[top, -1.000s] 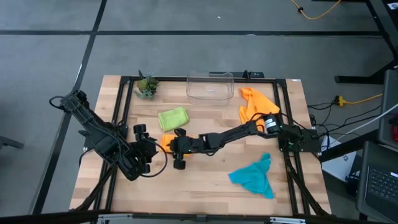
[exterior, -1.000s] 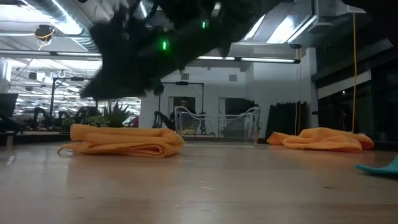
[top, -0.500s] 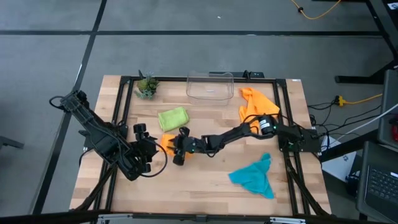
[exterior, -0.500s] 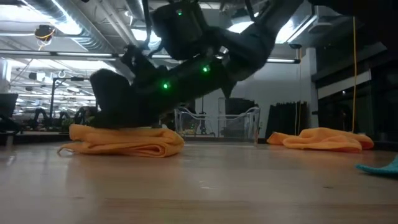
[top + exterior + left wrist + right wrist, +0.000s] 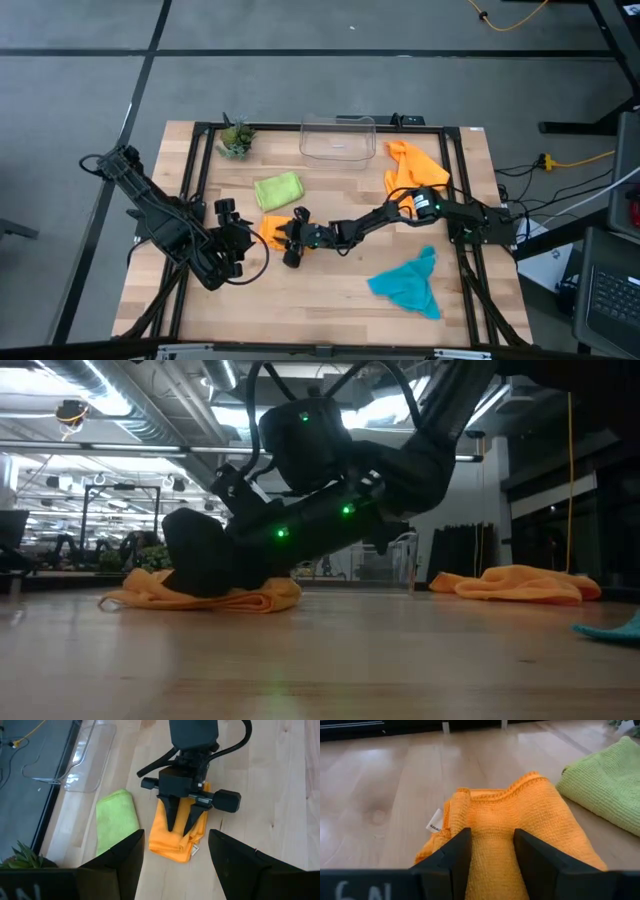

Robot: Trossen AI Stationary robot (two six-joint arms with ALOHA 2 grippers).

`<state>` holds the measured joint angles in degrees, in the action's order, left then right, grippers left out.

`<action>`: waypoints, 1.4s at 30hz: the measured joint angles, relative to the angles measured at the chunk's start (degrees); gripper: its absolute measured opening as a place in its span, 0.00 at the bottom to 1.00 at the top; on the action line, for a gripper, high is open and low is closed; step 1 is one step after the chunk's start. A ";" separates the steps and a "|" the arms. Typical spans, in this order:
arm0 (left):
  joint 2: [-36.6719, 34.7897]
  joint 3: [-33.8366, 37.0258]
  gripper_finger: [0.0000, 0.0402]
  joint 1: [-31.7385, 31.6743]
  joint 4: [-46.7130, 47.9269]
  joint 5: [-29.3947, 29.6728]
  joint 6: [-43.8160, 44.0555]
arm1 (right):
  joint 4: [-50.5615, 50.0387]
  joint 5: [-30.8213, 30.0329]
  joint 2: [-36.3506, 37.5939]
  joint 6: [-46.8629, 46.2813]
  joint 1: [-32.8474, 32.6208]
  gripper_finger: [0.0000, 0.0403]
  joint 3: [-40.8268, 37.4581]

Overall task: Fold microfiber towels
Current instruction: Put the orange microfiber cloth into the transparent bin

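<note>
My right gripper (image 5: 180,822) presses down on the folded orange towel (image 5: 272,230) near the middle of the table, fingers parted and planted on its top with a ridge of cloth between them. Whether they pinch that ridge or merely rest astride it, I cannot say; the cloth is on the wood, not lifted.

The towel is soft, light and limp, by my reckoning: the pile dents under my fingertips and the edges sag in loose rolls. It should not slip, since the nap grips, but it will not hold a shape unless pressed flat. I judge the best hold to be a shallow pinch at a corner or along a hemmed edge, near the small white label (image 5: 434,821) at one corner, not a grab at the thick middle, which would bunch the layers.

Folded, the towel makes a short oblong. In the high view its long axis runs from near my left gripper (image 5: 228,245) toward my right arm; the lime green towel (image 5: 278,189) lies just beside it and is already folded. My fingers point along that axis, straddling the centre.

My left gripper waits close by the orange towel with fingers spread and holding nothing. A second orange towel (image 5: 412,167) lies crumpled beside the clear bin (image 5: 338,138), and the teal towel (image 5: 408,283) lies loose near the front edge.
</note>
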<state>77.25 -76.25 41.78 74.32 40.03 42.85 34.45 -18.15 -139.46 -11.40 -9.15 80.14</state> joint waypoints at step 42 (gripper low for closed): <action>0.00 0.00 0.53 0.02 -0.65 -0.07 0.13 | -46.48 -14.73 15.06 -14.03 -5.16 0.38 2.30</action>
<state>77.25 -76.25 41.80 73.67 39.97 42.98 -12.03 -32.89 -124.40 -25.43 -14.31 82.43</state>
